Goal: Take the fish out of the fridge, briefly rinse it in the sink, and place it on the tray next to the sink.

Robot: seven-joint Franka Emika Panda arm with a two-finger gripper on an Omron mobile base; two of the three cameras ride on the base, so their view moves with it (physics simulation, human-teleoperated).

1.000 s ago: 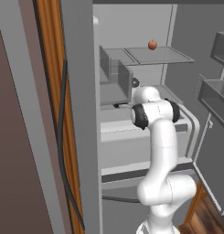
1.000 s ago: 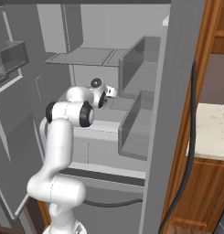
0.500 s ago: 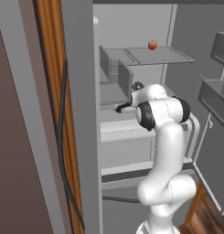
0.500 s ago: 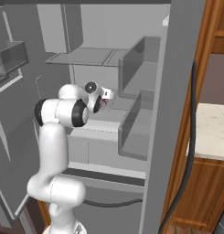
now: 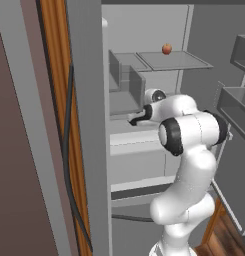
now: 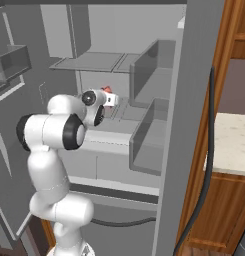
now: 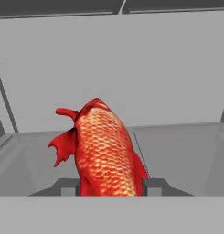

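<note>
Red-orange fish (image 7: 106,148) clamped in gripper (image 7: 111,187), scales clear at hand | left base: round fruit (image 5: 166,48) on fridge (image 5: 89,125) shelf

base views: 2, behind arm, left/right, both facing fridge (image 5: 144,75) interior | hand view: close, along shelf (image 7: 177,151)

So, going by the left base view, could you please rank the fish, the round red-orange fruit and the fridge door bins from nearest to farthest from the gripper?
1. The fish: between the fingers of the gripper, which is shut on it inside the fridge.
2. The round red-orange fruit: on the glass shelf above, toward the back.
3. The door bins: on the open door, far right.
</note>
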